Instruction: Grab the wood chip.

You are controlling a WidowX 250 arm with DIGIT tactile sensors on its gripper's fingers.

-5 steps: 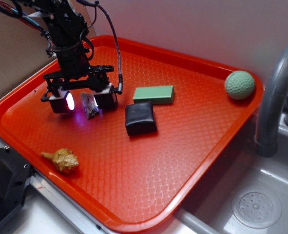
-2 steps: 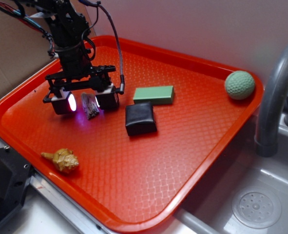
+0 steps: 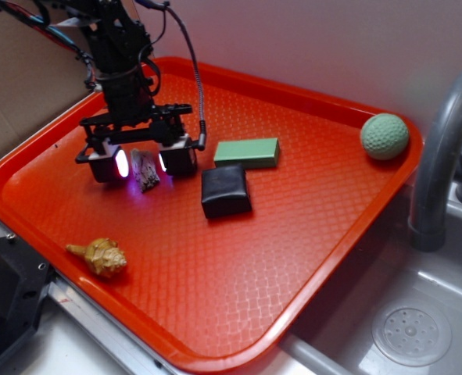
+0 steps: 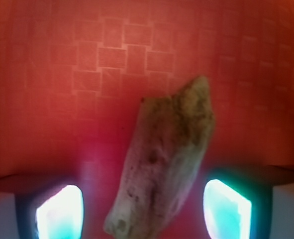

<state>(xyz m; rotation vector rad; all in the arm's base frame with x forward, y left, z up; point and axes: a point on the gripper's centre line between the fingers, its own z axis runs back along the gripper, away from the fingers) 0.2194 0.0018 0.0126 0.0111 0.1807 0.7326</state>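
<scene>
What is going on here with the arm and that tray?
A robot arm's gripper is straddling the wood chip on the red tray, one lit finger on each side. The wrist view shows gaps between the chip and both fingers, so it isn't gripped yet. The shell, black block, green block and ball sit untouched.

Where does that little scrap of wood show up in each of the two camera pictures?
Exterior: the wood chip lies on the red tray, upper left, between the gripper's two glowing fingers, left of the black block.
Wrist: the wood chip fills the centre, slanting from lower left to upper right.
Shared landmark: the glowing fingers either side of it.
</scene>
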